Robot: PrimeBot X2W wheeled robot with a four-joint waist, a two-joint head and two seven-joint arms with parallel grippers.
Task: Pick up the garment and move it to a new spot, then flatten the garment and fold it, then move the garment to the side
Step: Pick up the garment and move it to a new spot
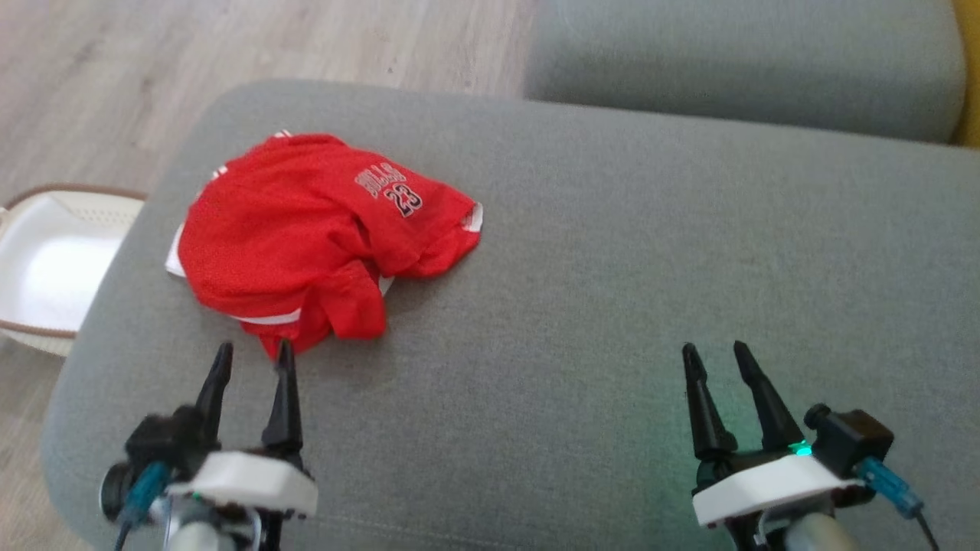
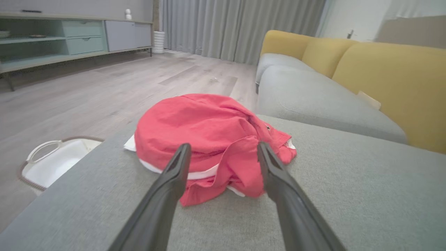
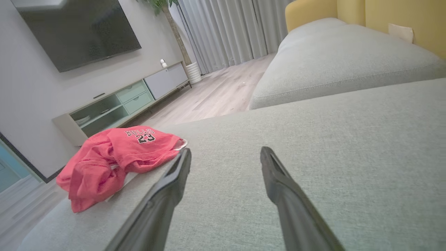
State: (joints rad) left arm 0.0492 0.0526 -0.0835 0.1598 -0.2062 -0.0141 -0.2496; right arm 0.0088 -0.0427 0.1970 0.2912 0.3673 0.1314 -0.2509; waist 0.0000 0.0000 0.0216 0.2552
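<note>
A crumpled red jersey [image 1: 314, 233] with white trim and the number 23 lies in a heap on the left part of the grey sofa cushion [image 1: 612, 306]. My left gripper [image 1: 253, 356] is open, its fingertips just short of the heap's near edge. From the left wrist, the jersey [image 2: 205, 132] sits straight ahead between the two spread fingers of that gripper [image 2: 223, 148]. My right gripper [image 1: 716, 353] is open over bare cushion, well to the right of the garment. Its wrist view has the jersey [image 3: 111, 157] at the left, apart from the gripper [image 3: 226, 151].
A white basket [image 1: 46, 264] with a brown rim stands on the wooden floor beside the cushion's left edge. A second grey cushion [image 1: 750, 61] lies beyond, with yellow backrests [image 2: 390, 76] to the right. The cushion's right half is bare fabric.
</note>
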